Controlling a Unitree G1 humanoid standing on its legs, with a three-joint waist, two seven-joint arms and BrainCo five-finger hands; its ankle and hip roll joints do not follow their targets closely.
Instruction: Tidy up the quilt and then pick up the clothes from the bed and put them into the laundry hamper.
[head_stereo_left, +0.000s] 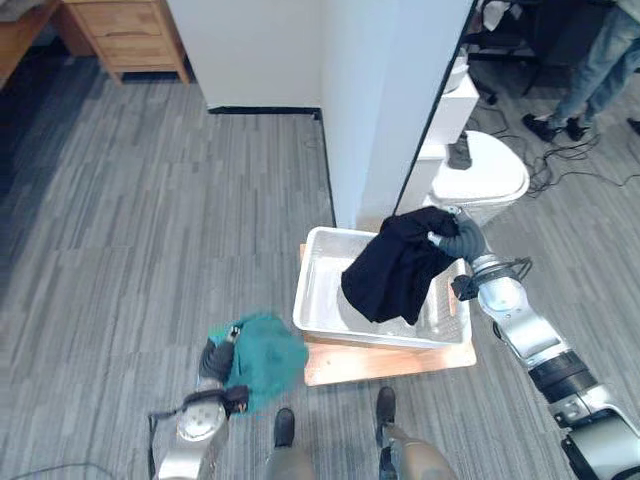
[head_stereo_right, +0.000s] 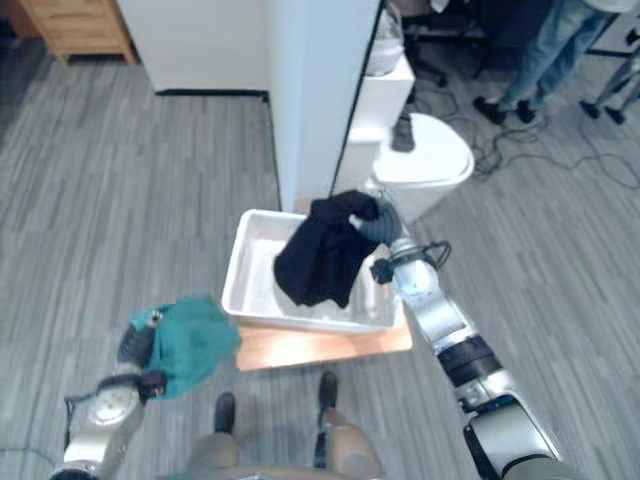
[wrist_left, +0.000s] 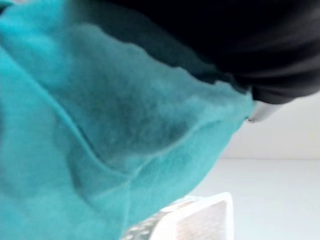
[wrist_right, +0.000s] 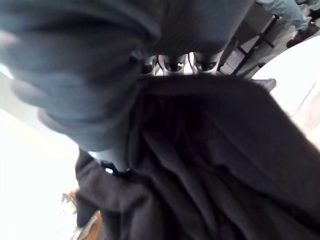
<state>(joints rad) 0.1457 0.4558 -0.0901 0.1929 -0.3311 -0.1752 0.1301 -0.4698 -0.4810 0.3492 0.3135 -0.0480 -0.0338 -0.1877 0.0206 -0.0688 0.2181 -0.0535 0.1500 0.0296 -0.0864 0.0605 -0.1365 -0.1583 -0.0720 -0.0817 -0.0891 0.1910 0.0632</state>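
Your right hand (wrist_right: 75, 75) sits close, its ribbed cover large in front, fingers (wrist_right: 172, 64) curled over the edge of a black garment (wrist_right: 215, 165) that hangs below; a person's leg (wrist_right: 290, 12), probably, shows beyond.

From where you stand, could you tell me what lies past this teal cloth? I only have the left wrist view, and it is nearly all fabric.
Observer: The left hand holds that teal garment low, beside the white bin, not over it.
Operator: Thank you. Is the other hand busy?
Observer: Yes, the right hand grips a black garment that hangs over the bin.
Operator: What does the bin stand on?
Observer: It sits on a wooden table on the grey floor.
Operator: Is anyone nearby?
Observer: A person's legs show at the far right, beyond a white round-topped unit.
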